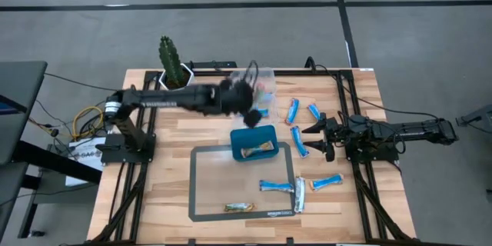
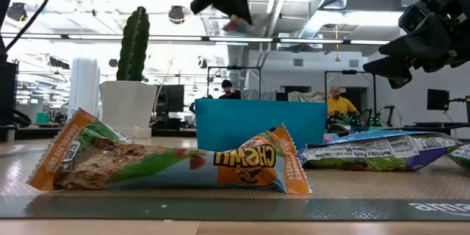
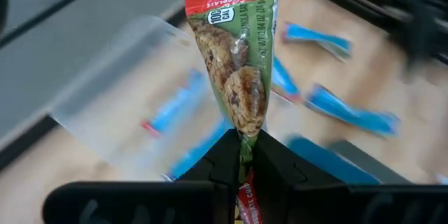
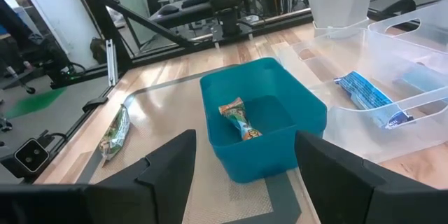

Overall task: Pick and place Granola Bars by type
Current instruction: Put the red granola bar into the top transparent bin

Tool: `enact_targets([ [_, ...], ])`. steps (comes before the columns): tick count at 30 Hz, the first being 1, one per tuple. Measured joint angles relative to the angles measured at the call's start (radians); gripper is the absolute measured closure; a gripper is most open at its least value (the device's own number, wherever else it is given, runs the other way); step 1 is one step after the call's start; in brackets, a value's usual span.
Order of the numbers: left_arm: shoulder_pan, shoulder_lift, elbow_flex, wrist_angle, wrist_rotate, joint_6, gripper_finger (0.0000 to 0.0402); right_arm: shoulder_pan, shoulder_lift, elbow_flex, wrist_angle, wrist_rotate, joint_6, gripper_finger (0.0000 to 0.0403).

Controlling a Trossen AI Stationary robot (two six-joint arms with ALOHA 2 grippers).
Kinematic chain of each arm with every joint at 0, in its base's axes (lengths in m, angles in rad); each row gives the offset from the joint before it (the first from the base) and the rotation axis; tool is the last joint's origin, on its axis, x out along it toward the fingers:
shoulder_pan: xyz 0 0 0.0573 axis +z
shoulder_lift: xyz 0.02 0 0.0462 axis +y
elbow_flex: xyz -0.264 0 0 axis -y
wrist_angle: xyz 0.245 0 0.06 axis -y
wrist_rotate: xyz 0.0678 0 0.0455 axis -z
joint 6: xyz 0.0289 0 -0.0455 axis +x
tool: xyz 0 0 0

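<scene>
One green-and-red granola bar (image 3: 238, 63) is up in the air right now, pinched by one end in the left gripper's (image 1: 247, 114) fingers, hanging over the back of the desk (image 1: 169, 169) near the clear bin (image 4: 413, 56). If it's headed for a container, I'd say get it centered over the opening before letting go, since it dangles long and could catch a wall.

Teal tray (image 1: 254, 143) has one tan-ish bar (image 4: 239, 120) in it already. The clear bin holds at least one blue bar (image 4: 367, 96). Several more blue bars (image 1: 296, 110) are loose on the wood, plus a few on the grey mat (image 1: 204, 192), including one multicoloured bar (image 1: 240, 207) near its front edge.

Right gripper (image 1: 317, 140) waits off to the side, fingers spread wide, holding nothing.
</scene>
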Motion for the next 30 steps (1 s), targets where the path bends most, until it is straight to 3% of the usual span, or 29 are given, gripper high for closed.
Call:
enact_targets([
  [8,0.244,0.01,-0.002,0.066,0.129,0.218,0.0376,0.0,0.0,0.0,0.0,0.0,0.0,0.0168],
  [16,0.422,0.066,0.0,0.127,0.223,0.414,0.0376,0.0,0.0,0.0,0.0,0.0,0.0,0.0168],
  [30,0.472,0.198,-0.002,0.139,0.372,0.595,0.0376,0.0,0.003,0.0,-0.006,0.001,0.0,0.0168],
])
